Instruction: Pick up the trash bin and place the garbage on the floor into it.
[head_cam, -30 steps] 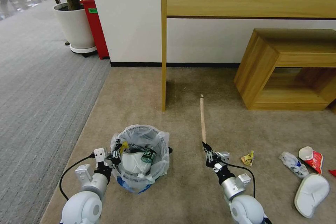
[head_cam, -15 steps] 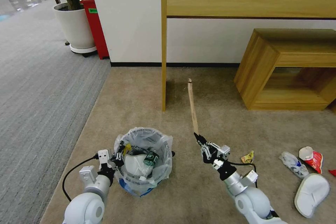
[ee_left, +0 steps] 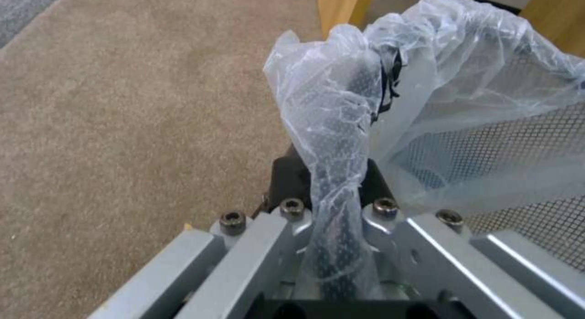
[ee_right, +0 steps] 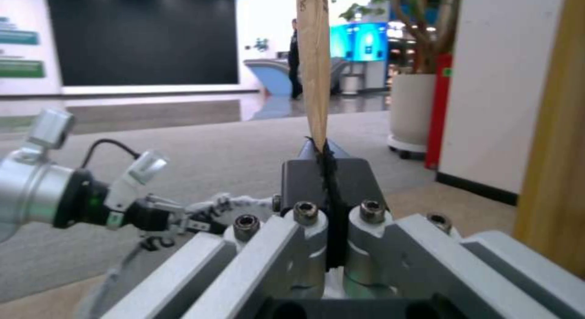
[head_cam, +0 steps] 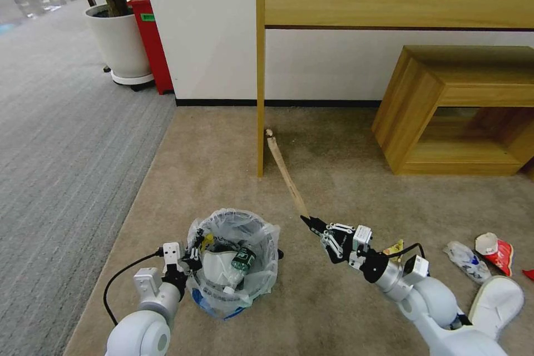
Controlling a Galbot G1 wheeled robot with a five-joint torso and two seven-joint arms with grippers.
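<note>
Above the carpet, right end effector (head_cam: 309,222) clamped on wooden stick (head_cam: 285,174), far tip toward table leg (head_cam: 260,94).

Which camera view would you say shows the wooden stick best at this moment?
The head view: the whole wooden stick runs from the right gripper toward the table leg. The right wrist view shows just its near part rising from the shut jaws. The left wrist view looks at the trash bin.

The trash bin (head_cam: 236,261) sits on the floor left of the stick (head_cam: 285,174). The slipper (head_cam: 495,307) lies far right.
</note>
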